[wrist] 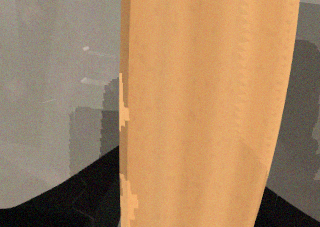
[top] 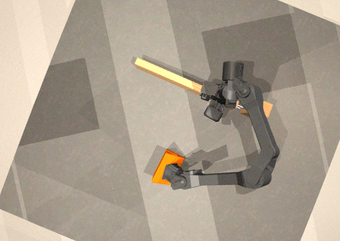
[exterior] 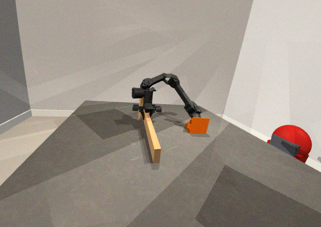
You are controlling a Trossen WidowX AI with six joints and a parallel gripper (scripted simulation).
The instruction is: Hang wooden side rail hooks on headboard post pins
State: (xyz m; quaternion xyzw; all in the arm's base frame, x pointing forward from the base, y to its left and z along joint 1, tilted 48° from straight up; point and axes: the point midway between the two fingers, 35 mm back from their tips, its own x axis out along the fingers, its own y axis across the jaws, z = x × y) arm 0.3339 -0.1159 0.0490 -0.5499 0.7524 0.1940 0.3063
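Note:
The wooden rail runs from its far end on or very near the table to the headboard post. My gripper is shut on the rail, towards its post end. In the wrist view the rail fills the middle, between the dark fingers. The pale steel hooks show in the top view between the gripper and the post, close to the post. The arm hides part of the post. The slot and pins are hidden, so I cannot tell whether the hooks sit on the pins.
An orange wedge-shaped block is at the arm's base, to one side of the rail. The arm's upper links arch over the post in the top view. A red rounded object is beyond the table's right edge in the exterior view.

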